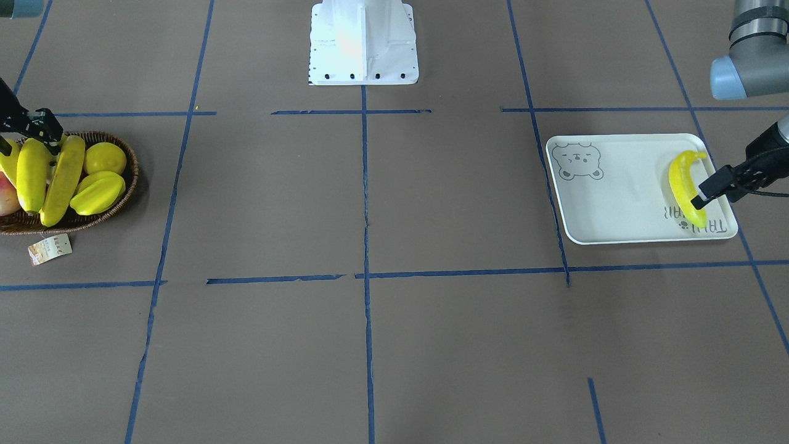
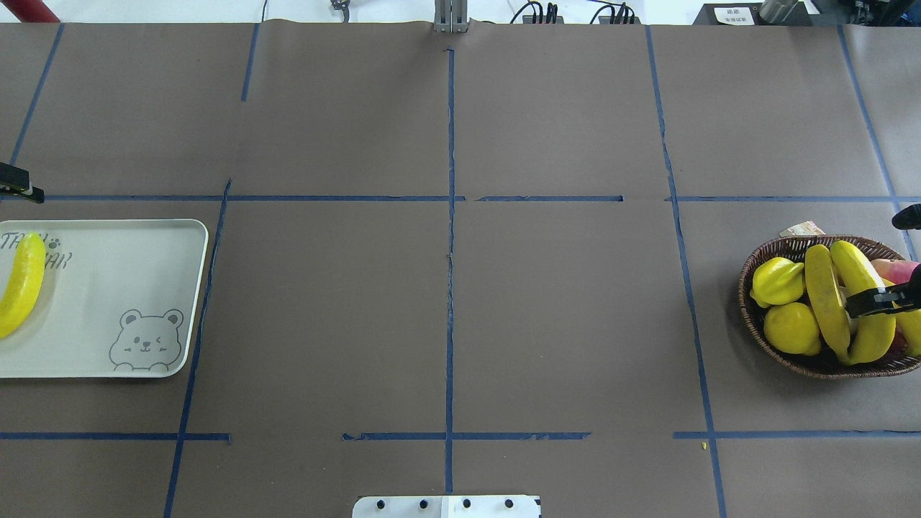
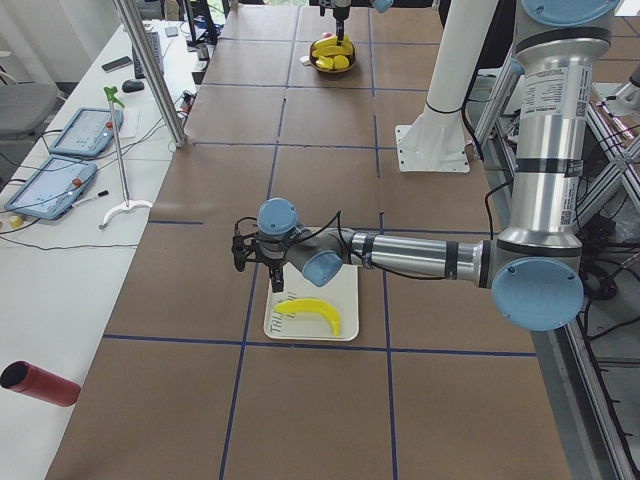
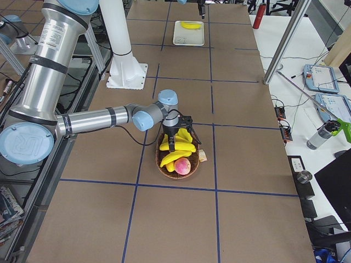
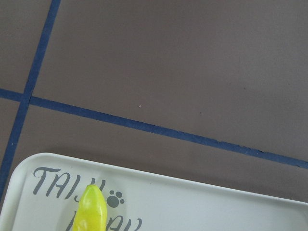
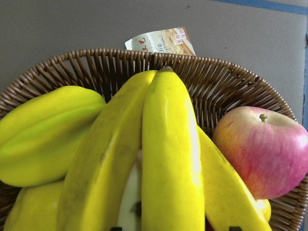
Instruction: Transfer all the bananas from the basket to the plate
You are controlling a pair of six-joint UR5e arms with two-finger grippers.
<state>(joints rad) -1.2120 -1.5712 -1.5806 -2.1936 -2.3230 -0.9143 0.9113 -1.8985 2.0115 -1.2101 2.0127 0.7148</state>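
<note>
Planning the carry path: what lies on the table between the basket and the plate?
Nothing stands there: in the overhead view the stretch between the basket and the plate is bare brown table crossed only by blue tape lines.

light: bright, even, overhead
shadows: soft, faint by the plate (image 1: 616, 197)
glare: robot base (image 1: 363, 43) blown out, shine on banana (image 6: 173, 154)
focus: mostly sharp
</note>
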